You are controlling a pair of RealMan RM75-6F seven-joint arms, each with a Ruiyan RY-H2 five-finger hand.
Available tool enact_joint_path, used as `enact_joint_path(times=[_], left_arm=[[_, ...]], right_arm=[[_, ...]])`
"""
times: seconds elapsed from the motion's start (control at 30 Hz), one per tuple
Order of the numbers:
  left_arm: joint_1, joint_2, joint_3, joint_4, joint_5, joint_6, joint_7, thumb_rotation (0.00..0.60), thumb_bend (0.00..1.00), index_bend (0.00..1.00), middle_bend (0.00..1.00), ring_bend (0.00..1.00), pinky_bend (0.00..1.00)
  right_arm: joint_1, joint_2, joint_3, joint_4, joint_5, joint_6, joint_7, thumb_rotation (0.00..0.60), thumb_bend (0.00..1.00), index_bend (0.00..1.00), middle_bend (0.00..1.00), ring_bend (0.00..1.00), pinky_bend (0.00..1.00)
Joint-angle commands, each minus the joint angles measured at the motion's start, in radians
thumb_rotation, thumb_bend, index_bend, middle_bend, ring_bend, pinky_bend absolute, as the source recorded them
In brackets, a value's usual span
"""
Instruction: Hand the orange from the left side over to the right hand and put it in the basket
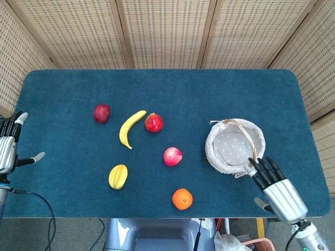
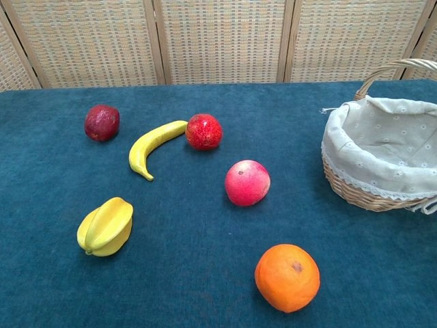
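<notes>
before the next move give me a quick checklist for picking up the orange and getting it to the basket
1. Orange free on the table, nothing touching it: ok.
2. Left robot hand holding nothing, fingers apart: ok, but it sits at the table's left edge, far from the orange.
3. Right robot hand holding nothing and ready to receive: ok.
4. Basket upright with nothing in it: ok.
5. Pink fruit and starfruit apart from the orange: ok.
</notes>
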Motion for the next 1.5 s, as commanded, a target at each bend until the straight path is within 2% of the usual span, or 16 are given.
enact_joint_path(times=[0.03, 0.13, 0.2, 0.43, 0.67, 0.77, 1.0, 1.07, 1.17, 1.27, 1.33, 1.5], left_arm=[[0.005, 0.003, -0.006, 0.003, 0.008, 0.000, -0.006, 0.600, 0.00, 0.00, 0.00, 0.00, 0.00], [0.012, 0.008, -0.013, 0.003, 0.017, 0.001, -0.017, 0.600, 0.00, 0.00, 0.00, 0.00, 0.00], [0.019, 0.013, -0.018, 0.001, 0.025, 0.007, -0.022, 0.600, 0.00, 0.00, 0.00, 0.00, 0.00], [0.029, 0.014, -0.028, -0.002, 0.041, 0.000, -0.018, 0.600, 0.00, 0.00, 0.00, 0.00, 0.00], [0.033, 0.015, -0.043, 0.007, 0.037, -0.015, -0.026, 0.600, 0.00, 0.00, 0.00, 0.00, 0.00], [0.037, 0.018, -0.053, 0.017, 0.027, -0.021, -0.040, 0.600, 0.00, 0.00, 0.00, 0.00, 0.00], [0.040, 0.018, -0.063, 0.026, 0.031, -0.034, -0.047, 0.600, 0.00, 0.00, 0.00, 0.00, 0.00], [0.041, 0.017, -0.065, 0.027, 0.032, -0.034, -0.045, 0.600, 0.00, 0.00, 0.00, 0.00, 0.00], [0.043, 0.019, -0.068, 0.025, 0.034, -0.036, -0.047, 0.600, 0.00, 0.00, 0.00, 0.00, 0.00], [0.046, 0.021, -0.072, 0.026, 0.034, -0.040, -0.051, 0.600, 0.00, 0.00, 0.00, 0.00, 0.00], [0.047, 0.023, -0.074, 0.025, 0.035, -0.042, -0.056, 0.600, 0.00, 0.00, 0.00, 0.00, 0.00], [0.050, 0.026, -0.077, 0.023, 0.041, -0.047, -0.059, 0.600, 0.00, 0.00, 0.00, 0.00, 0.00]], right_arm=[[0.143, -0.014, -0.035, 0.046, -0.156, -0.138, 0.035, 0.600, 0.00, 0.02, 0.00, 0.00, 0.00], [0.216, -0.037, -0.043, 0.048, -0.193, -0.231, 0.042, 0.600, 0.00, 0.02, 0.00, 0.00, 0.00], [0.299, -0.096, -0.041, 0.072, -0.255, -0.325, 0.021, 0.600, 0.00, 0.02, 0.00, 0.00, 0.00], [0.428, -0.197, -0.016, 0.099, -0.227, -0.468, 0.026, 0.600, 0.00, 0.02, 0.00, 0.00, 0.00], [0.501, -0.275, 0.020, 0.088, -0.158, -0.569, -0.008, 0.600, 0.00, 0.02, 0.00, 0.00, 0.00], [0.538, -0.318, 0.042, 0.095, -0.092, -0.644, -0.015, 0.600, 0.00, 0.03, 0.01, 0.00, 0.00], [0.573, -0.375, 0.043, 0.099, 0.008, -0.740, -0.075, 0.600, 0.01, 0.16, 0.14, 0.05, 0.02], [0.576, -0.385, 0.043, 0.101, 0.020, -0.744, -0.082, 0.600, 0.06, 0.20, 0.19, 0.09, 0.08], [0.588, -0.426, 0.043, 0.117, 0.034, -0.724, -0.068, 0.600, 0.25, 0.39, 0.38, 0.26, 0.33], [0.592, -0.453, 0.045, 0.145, 0.030, -0.648, -0.039, 0.600, 0.38, 0.52, 0.51, 0.38, 0.48], [0.592, -0.451, 0.052, 0.152, 0.035, -0.610, -0.026, 0.600, 0.43, 0.54, 0.53, 0.40, 0.51], [0.596, -0.408, 0.103, 0.143, 0.069, -0.527, -0.012, 0.600, 0.44, 0.54, 0.53, 0.40, 0.52]])
